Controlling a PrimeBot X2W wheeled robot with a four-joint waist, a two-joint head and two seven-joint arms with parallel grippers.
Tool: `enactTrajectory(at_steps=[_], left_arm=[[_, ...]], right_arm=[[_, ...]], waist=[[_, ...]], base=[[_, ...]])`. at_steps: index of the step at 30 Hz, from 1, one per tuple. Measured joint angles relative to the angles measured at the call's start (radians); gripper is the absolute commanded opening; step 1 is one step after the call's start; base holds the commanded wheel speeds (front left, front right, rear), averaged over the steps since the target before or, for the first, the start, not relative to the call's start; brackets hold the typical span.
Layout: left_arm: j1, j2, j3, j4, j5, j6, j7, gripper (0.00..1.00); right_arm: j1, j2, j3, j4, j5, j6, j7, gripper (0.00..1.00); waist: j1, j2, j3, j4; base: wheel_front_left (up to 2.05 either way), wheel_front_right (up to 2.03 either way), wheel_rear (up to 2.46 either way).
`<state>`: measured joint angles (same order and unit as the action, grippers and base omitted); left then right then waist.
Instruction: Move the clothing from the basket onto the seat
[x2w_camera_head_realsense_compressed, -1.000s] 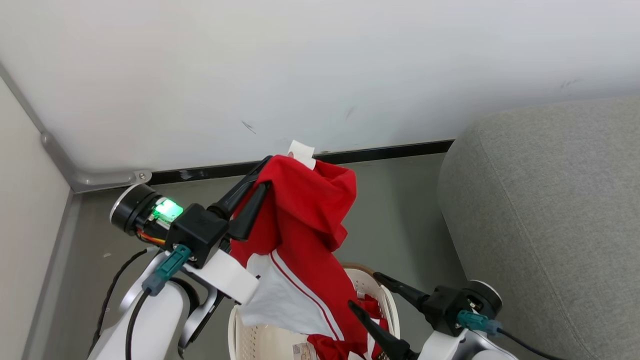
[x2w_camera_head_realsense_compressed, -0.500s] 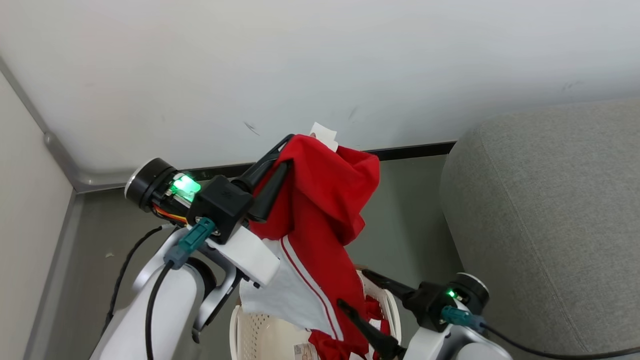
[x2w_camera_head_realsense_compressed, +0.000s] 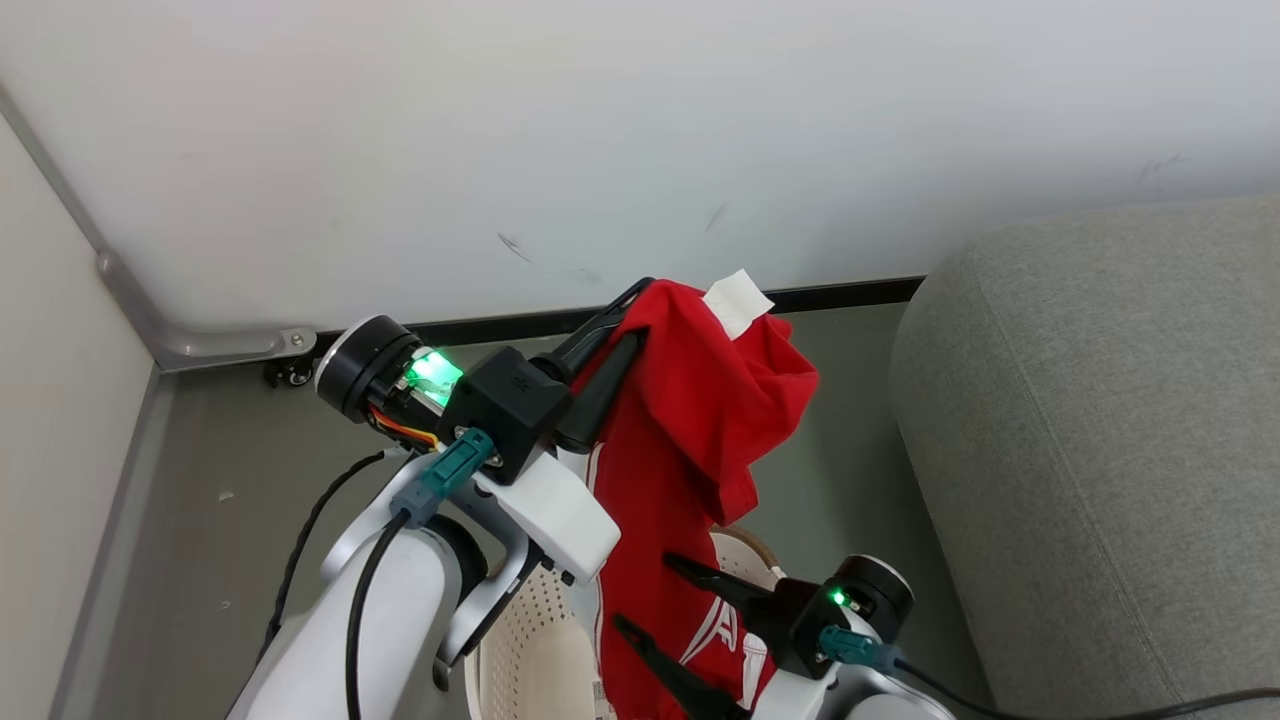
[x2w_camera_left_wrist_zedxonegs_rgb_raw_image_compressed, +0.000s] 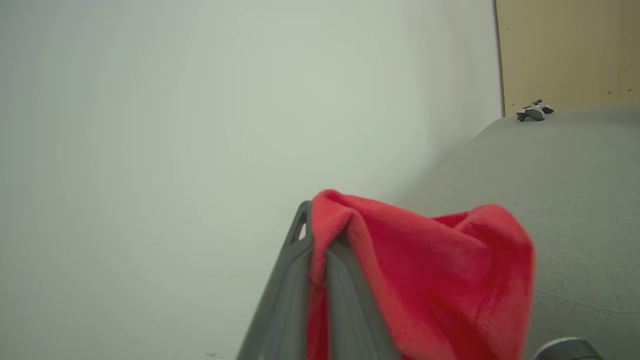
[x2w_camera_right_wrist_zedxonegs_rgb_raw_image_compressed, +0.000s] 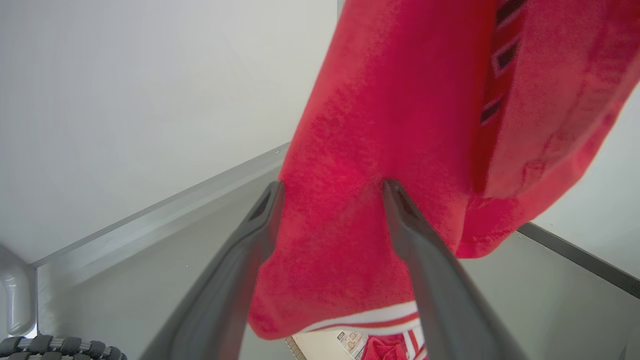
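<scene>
Left gripper: your left gripper (x2w_camera_head_realsense_compressed: 635, 310) is clamped tight on the top fold of the bright red sports garment with white trim (x2w_camera_head_realsense_compressed: 700, 420), held up before the white wall (x2w_camera_head_realsense_compressed: 600, 120).
Right gripper: your right gripper (x2w_camera_head_realsense_compressed: 645, 592) is spread wide, with the cloth hanging between its fingers, unpinched.
Garment: it dangles above the cream-white perforated plastic basket (x2w_camera_head_realsense_compressed: 530, 620).
Seat: the large light-grey fabric cushion (x2w_camera_head_realsense_compressed: 1100, 420) lies to your right, apart from the garment.
</scene>
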<state>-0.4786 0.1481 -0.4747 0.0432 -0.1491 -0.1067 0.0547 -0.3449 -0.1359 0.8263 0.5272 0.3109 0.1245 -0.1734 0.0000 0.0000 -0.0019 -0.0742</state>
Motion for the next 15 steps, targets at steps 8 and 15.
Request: enactTrajectory(at_steps=[8,15], left_arm=[[-0.008,-0.006,-0.004,-0.001,0.002,0.007,0.022,0.0],[-0.014,-0.016,-0.005,-0.002,0.002,0.01,0.029,0.0]], right_arm=[[-0.015,0.021,-0.003,0.055,-0.009,0.0,-0.025,1.0],[-0.051,0.02,-0.04,0.096,-0.014,0.0,-0.04,1.0]], waist=[[0.0,0.0,0.004,-0.002],[0.0,0.0,0.003,-0.005]], base=[[0.0,0.0,0.0],[0.0,0.0,0.0]])
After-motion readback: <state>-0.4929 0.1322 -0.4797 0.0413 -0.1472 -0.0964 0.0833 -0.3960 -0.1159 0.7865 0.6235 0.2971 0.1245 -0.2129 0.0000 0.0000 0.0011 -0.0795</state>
